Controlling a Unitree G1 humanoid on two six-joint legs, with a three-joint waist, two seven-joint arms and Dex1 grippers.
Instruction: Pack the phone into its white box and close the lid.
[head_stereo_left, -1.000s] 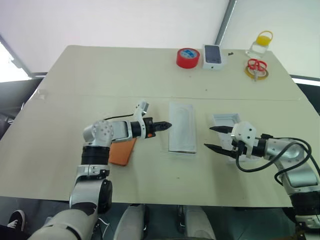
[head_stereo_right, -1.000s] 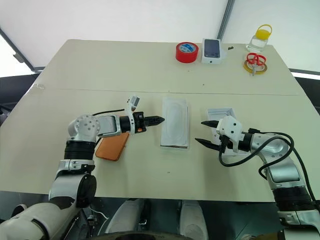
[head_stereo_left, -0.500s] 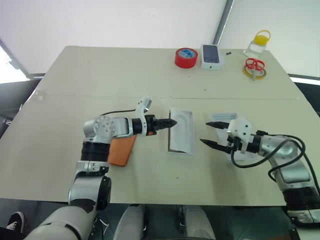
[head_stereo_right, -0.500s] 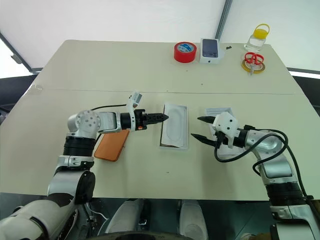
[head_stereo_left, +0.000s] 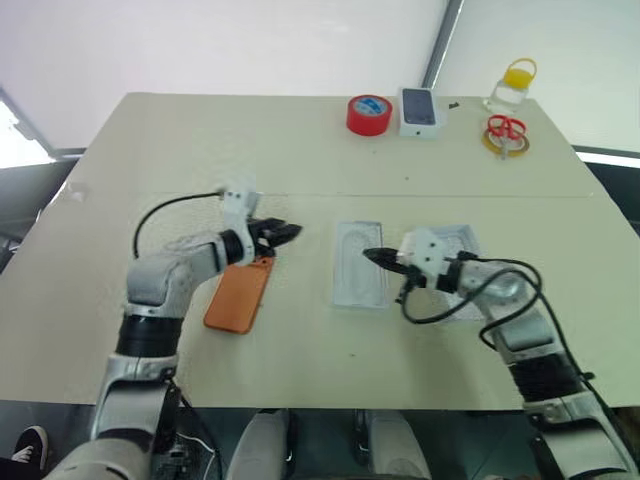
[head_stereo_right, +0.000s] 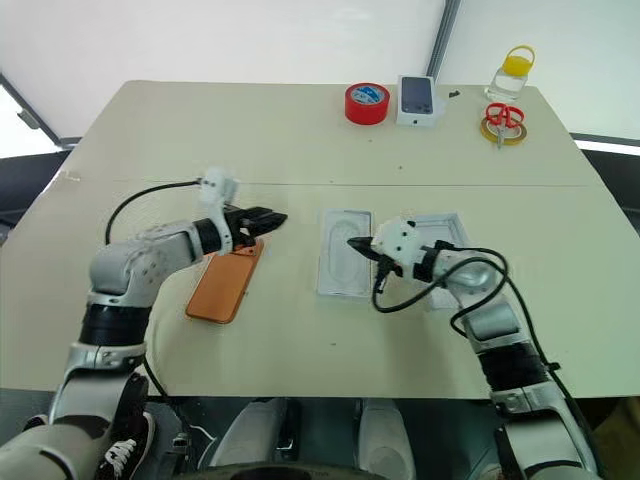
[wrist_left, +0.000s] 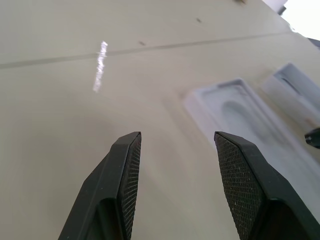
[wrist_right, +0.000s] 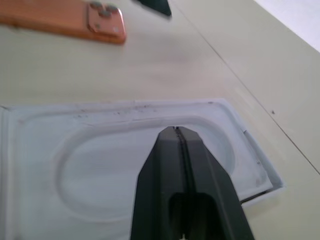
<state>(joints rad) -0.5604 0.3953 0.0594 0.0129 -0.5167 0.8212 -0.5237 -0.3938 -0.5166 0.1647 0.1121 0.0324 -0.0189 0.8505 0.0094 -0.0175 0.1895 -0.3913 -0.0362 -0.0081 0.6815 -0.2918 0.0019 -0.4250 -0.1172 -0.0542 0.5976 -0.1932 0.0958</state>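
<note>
The orange phone (head_stereo_left: 238, 296) lies back up on the table, its camera cluster (wrist_right: 105, 20) towards the far side. My left gripper (head_stereo_left: 285, 233) hovers open just beyond the phone's far end, holding nothing. To its right lies the white box (head_stereo_left: 358, 302), its floor covered by a thin white insert (wrist_right: 100, 165) with a rounded recess. My right gripper (head_stereo_left: 370, 256) is shut and empty, its tip just over the insert's recess. The lid (head_stereo_left: 465, 240) lies open side up further right, partly behind my right arm.
At the table's far edge stand a red tape roll (head_stereo_left: 370, 113), a small white carton (head_stereo_left: 420, 110) with a phone picture, red scissors (head_stereo_left: 507, 133) on a yellow ring, and a clear bottle (head_stereo_left: 510, 88) with a yellow cap.
My left gripper has drawn back left from the insert's edge to the phone's far end and opened. My right gripper has moved left over the insert and shut.
</note>
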